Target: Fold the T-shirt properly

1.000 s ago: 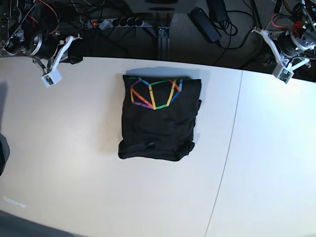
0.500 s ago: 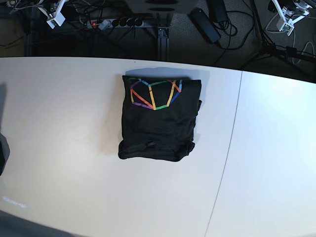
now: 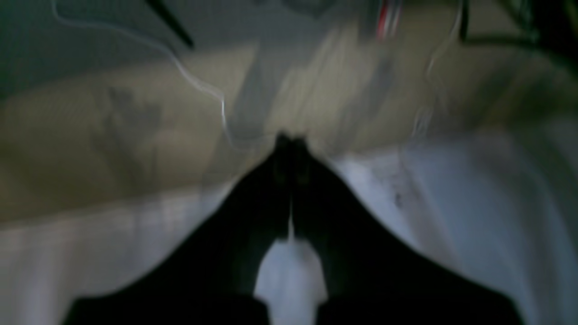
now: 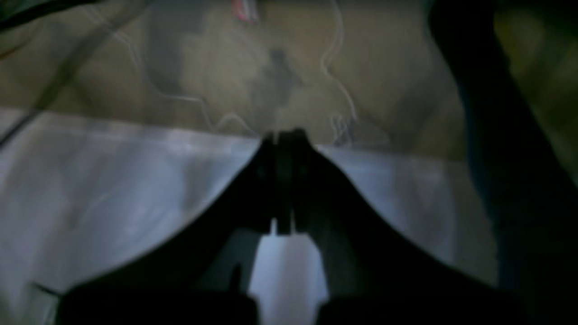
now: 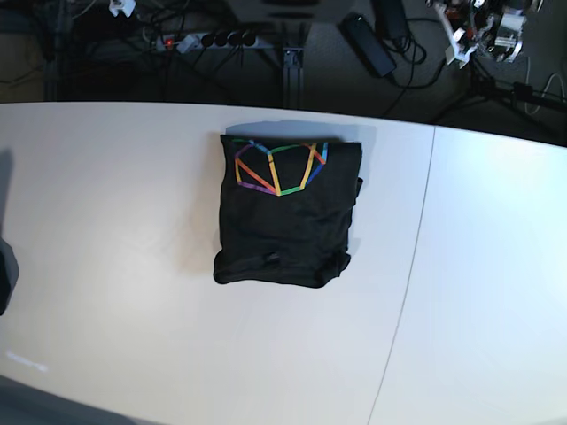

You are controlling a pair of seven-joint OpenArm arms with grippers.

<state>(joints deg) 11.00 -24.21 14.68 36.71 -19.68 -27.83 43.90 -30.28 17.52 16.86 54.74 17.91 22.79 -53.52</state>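
Note:
The black T-shirt [image 5: 285,212] lies folded into a compact rectangle at the middle of the white table [image 5: 106,221]. Its rainbow line print [image 5: 279,166] faces up near the far edge. Neither gripper touches it. My left gripper [image 5: 459,40] is far off at the top right, beyond the table's back edge. Only a white tip of my right gripper [image 5: 121,7] shows at the top left corner. In the blurred left wrist view my left gripper [image 3: 289,141] has its jaws pressed together on nothing. My right gripper [image 4: 284,135] looks the same in the right wrist view.
Behind the table's far edge lie a power strip [image 5: 217,40], a black power brick [image 5: 368,42] and loose cables on the dark floor. A seam [image 5: 416,239] runs down the tabletop right of the shirt. A dark object [image 5: 4,274] pokes in at the left edge.
Both arms have pulled back from the table's far corners, up and out toward the top of the base view. The folded T-shirt has stayed in place.

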